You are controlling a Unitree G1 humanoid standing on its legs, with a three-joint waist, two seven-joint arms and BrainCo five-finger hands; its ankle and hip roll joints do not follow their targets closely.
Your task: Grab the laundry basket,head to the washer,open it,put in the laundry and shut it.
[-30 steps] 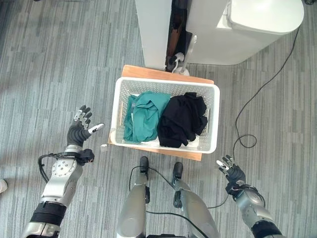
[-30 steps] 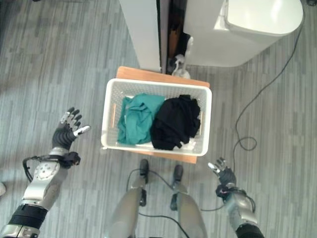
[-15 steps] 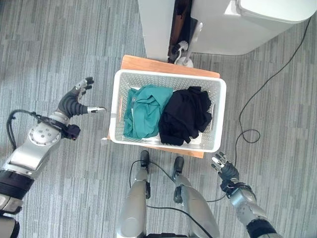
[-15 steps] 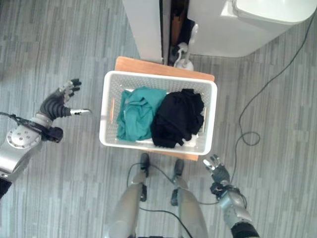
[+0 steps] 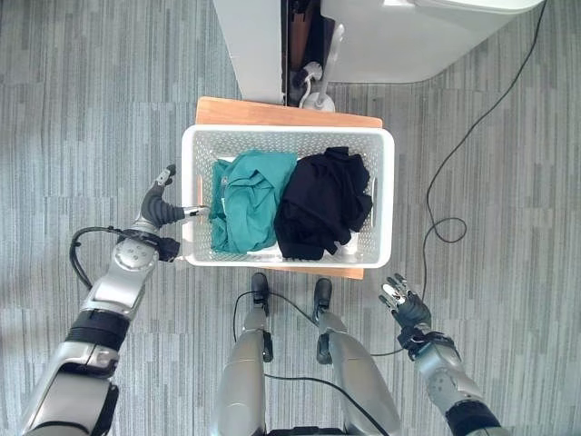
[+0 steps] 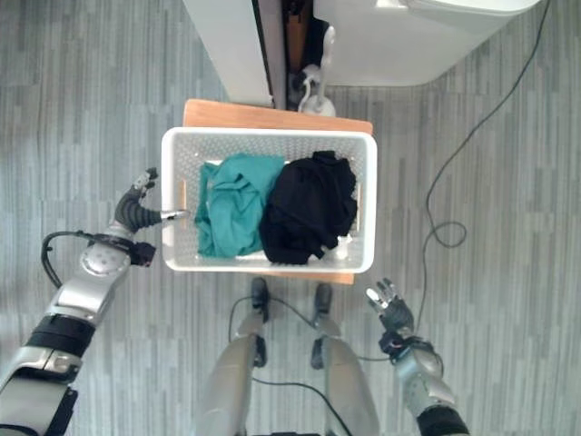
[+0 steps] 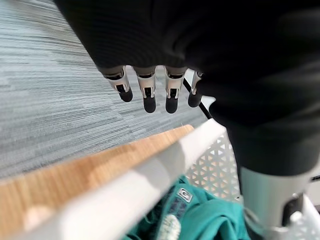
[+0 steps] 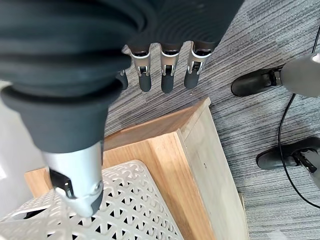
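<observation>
- A low wooden stand [image 5: 272, 113] sits on the grey striped carpet [image 5: 91, 109], its light-brown top showing along the far edge.
- In the right wrist view the stand's near corner and pale side panel [image 8: 210, 165] come up close.
- A tall white panel [image 5: 247, 45] rises beyond the stand, a dark gap just beside it.
- In that gap, a white long-handled brush [image 5: 318, 77] stands upright at the stand's far edge.
- A thin black cord [image 5: 454, 182] trails across the carpet on the right, curling into a small loop.

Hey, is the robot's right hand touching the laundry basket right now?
Apart. In the left eye view the right hand hovers over bare floor, past the near right corner of the white laundry basket, with a plain strip of carpet between them.
</observation>
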